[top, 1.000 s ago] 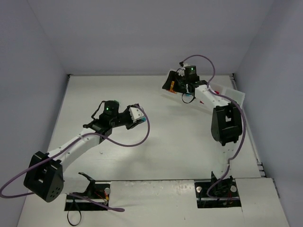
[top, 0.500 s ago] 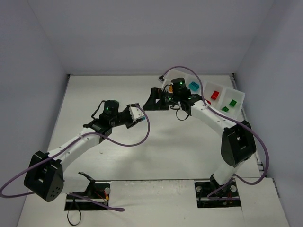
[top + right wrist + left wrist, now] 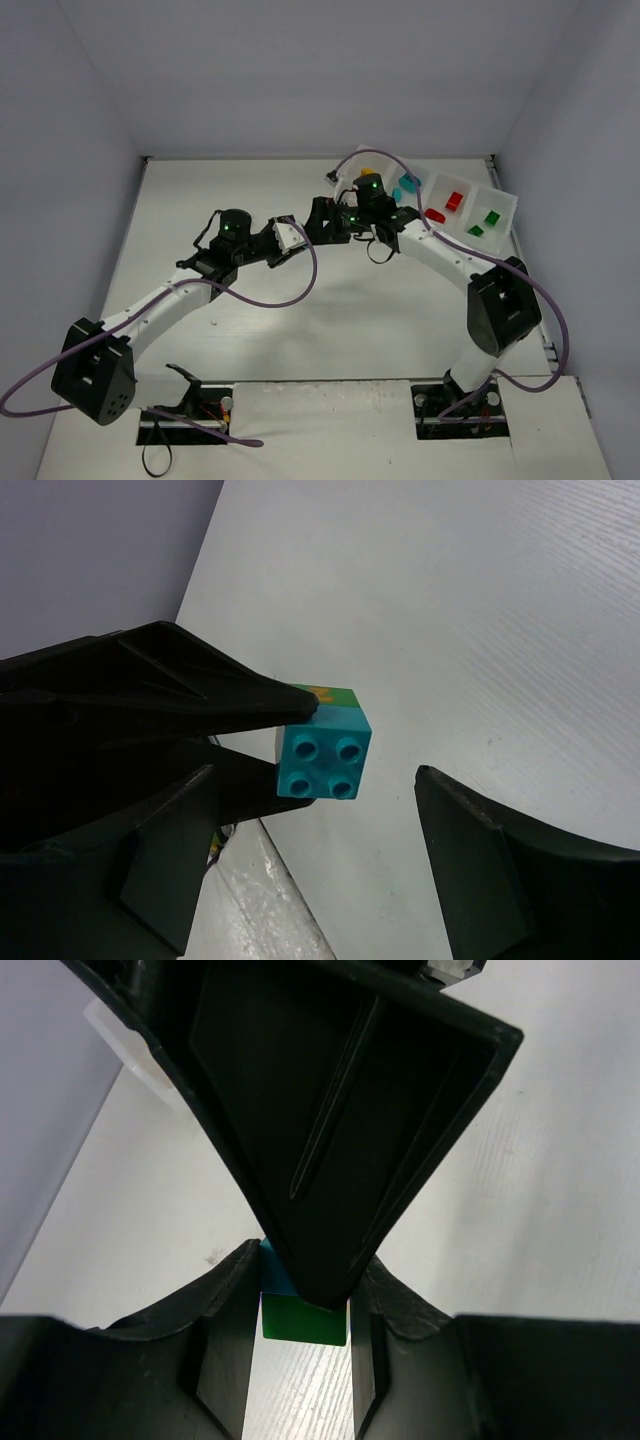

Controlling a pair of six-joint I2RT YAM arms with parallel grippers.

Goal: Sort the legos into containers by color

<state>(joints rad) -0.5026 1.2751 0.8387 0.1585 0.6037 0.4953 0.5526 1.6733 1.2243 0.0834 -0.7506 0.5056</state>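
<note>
Soft, even overhead light on my white worktop [image 3: 300, 330], shadows faint and soft-edged. Up close, my left claw [image 3: 300, 1305] reads flat black, slightly blurred, detail lost. Right wrist view: teal lego [image 3: 322, 750] crisp, studs sharp, worktop behind bright.

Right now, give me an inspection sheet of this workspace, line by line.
Surface: white table, faintly ribbed.
Job's things: tray at far right holds a yellow brick, teal brick, red bricks and green bricks, one colour per compartment; a teal-and-green stack is held between the arms.
Clutter: nothing seen.
Grippers: left tool shut on the stack; right tool open, straddling it.
Cables: purple cables loop along both arms.
Surroundings: pale walls on three sides.
</note>
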